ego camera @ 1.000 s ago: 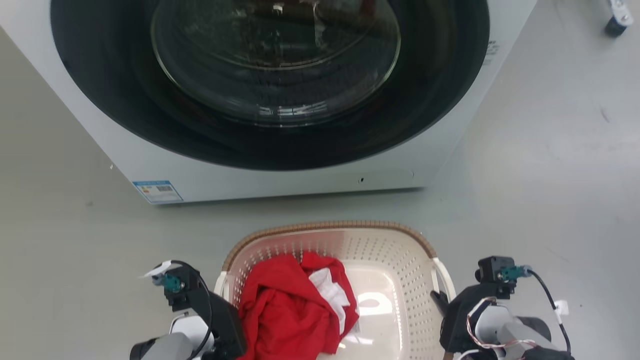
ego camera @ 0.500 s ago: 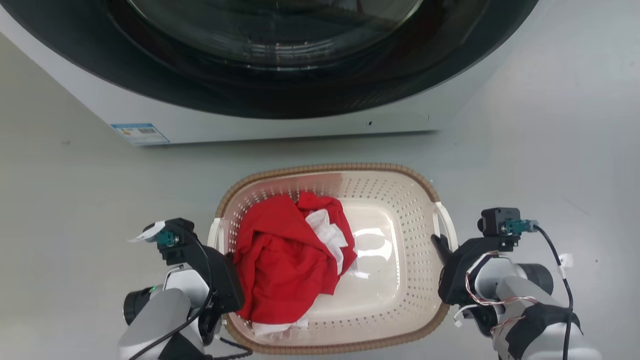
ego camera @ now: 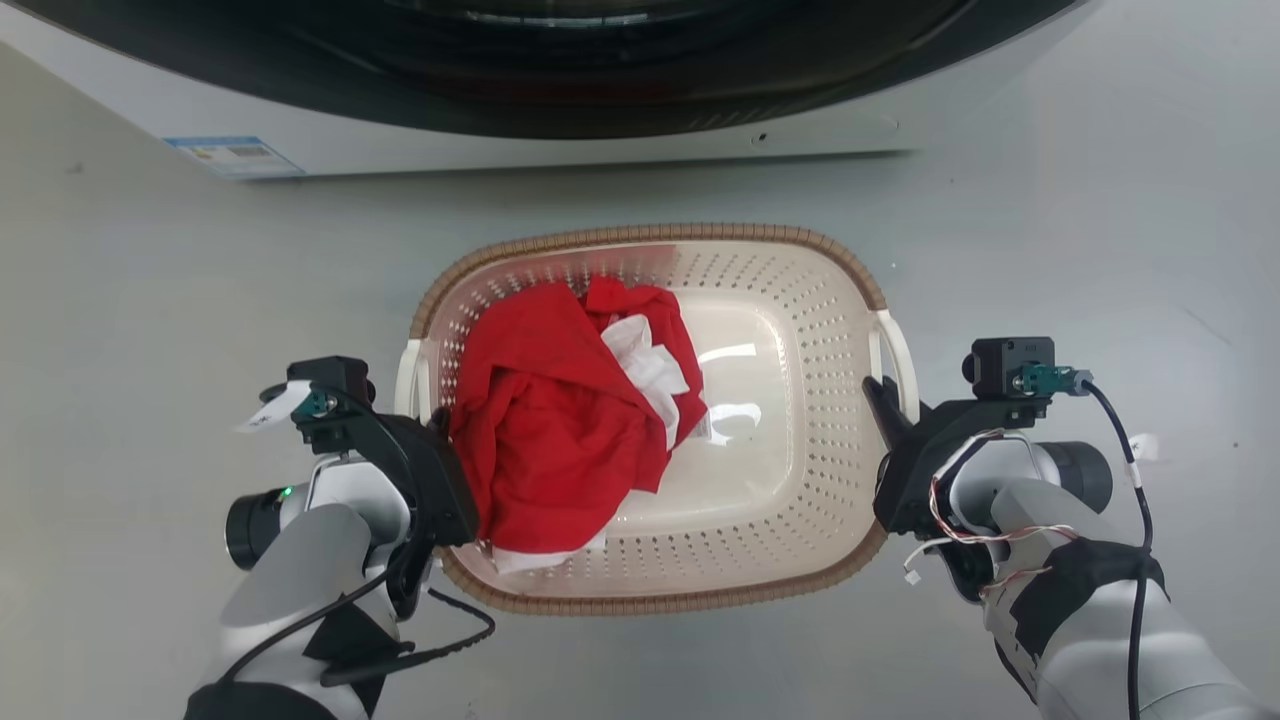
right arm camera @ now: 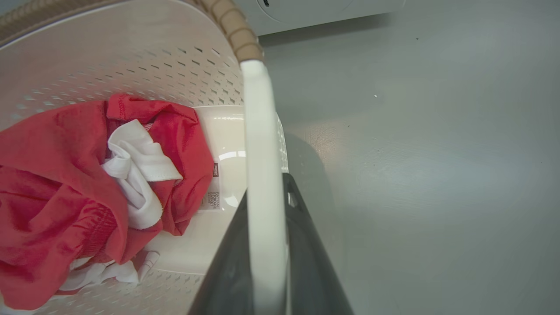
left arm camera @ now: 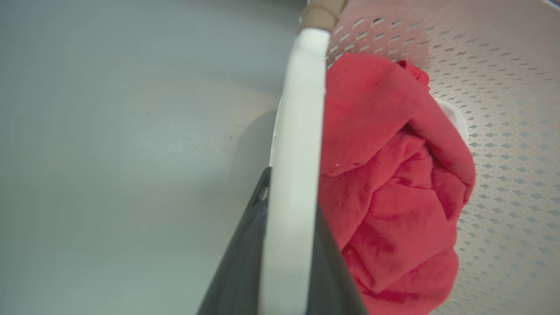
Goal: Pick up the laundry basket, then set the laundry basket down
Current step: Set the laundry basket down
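Laundry basket flanked by arms — left fingers, right fingers each pinch a handle.

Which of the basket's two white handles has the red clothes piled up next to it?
The left handle: red clothes lie heaped beside it; by the right handle the laundry basket is bare.

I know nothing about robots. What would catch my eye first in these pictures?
The crumpled red garment stands out, heaped in the left half of a cream-white perforated plastic laundry basket in the middle of the head view. Next come the left gripper and right gripper, each clamped on one of the basket's white side handles. A white washing machine stands just beyond.
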{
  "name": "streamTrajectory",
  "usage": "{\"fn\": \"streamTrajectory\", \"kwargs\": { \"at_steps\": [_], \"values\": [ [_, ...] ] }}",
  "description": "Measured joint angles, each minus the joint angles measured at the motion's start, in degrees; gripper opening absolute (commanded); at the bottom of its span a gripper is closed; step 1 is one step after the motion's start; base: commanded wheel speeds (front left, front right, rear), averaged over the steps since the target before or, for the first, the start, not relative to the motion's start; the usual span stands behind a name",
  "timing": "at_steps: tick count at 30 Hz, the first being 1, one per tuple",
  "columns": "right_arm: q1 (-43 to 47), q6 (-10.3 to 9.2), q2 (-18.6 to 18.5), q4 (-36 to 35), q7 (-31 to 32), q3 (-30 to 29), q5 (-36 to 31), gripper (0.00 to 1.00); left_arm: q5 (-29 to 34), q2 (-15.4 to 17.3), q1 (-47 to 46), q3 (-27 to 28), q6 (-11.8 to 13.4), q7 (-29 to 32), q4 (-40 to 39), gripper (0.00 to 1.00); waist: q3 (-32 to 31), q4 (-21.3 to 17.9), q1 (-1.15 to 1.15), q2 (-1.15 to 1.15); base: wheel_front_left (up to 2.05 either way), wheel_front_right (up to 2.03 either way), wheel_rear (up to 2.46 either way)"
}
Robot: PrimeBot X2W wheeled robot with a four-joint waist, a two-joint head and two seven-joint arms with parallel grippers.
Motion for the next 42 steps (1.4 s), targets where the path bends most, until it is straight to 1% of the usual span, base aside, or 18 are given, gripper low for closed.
{"fn": "streamTrajectory", "kwargs": {
  "at_steps": [8,26,36,42],
  "values": [
    [-2.29,-0.59,0.04,-0.14,-2.40,-0.11,-0.08,0.00,0.41,0.49,-2.40,-0.20,-0.04,-2.25,-0.32,0.00,4.08,-0.08,0.00,0.00,0.00,0.00,0.00],
    [-6.76,-0.67,-0.13,-0.05,-7.01,-0.30,-0.92,0.00,0.85,0.73,-7.62,-0.34,-0.20,-6.32,0.19,0.00,11.74,-0.63,-0.01,0.00,0.00,0.00,0.00],
    [-8.01,-0.65,-0.12,0.14,-8.45,-0.48,-1.00,0.00,1.26,0.71,-9.45,-0.65,-0.19,-7.35,1.01,0.00,14.50,-0.90,-0.01,-0.01,0.00,0.00,0.00],
    [-8.02,-0.07,-0.12,0.32,-8.53,-0.48,-0.96,0.00,1.31,0.66,-9.67,-0.71,-0.22,-7.51,1.53,0.00,15.00,-0.77,-0.02,-0.01,0.00,0.00,0.00]
  ]
}}
